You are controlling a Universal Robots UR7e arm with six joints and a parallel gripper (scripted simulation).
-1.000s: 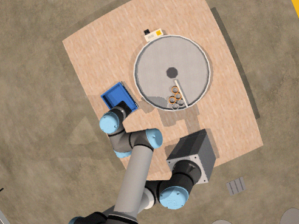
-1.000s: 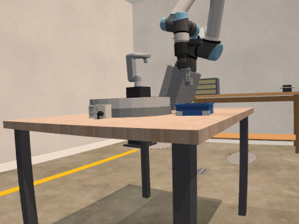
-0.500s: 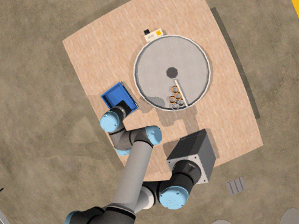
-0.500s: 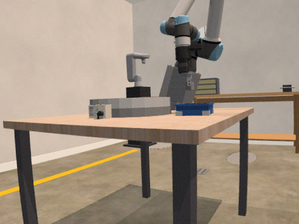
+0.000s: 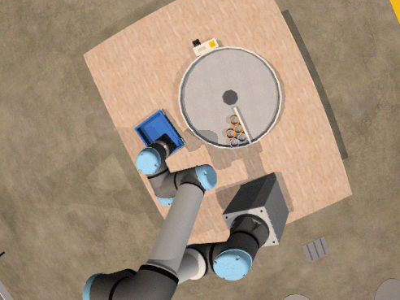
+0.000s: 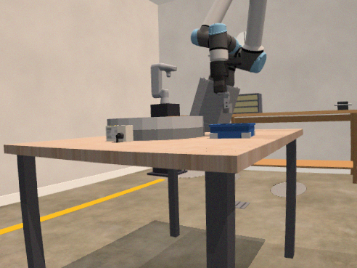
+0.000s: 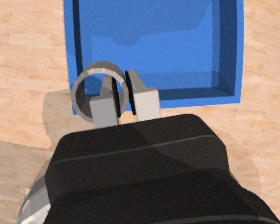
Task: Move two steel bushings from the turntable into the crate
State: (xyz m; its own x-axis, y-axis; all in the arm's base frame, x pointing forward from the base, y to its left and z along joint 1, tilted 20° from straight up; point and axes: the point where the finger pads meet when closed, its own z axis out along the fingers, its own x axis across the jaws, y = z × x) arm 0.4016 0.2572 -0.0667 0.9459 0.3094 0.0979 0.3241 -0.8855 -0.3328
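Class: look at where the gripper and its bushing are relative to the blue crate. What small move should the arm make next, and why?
Probably a short advance toward the crate's middle, then release. The gripper is shut on a steel bushing, one finger inside its ring. In the wrist view the bushing hangs over the near wall of the blue crate, partly over bare table, so dropping now risks hitting the rim.

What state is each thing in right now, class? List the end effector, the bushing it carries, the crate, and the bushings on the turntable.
End effector: shut on a steel bushing, high above the crate's near edge.
Steel bushing: gripped by its wall, in the air.
Crate: blue, open-topped, nothing seen inside.
Turntable: bears the remaining bushings.
Remaining bushings: clustered, standing on end beside the divider bar; some are orange.
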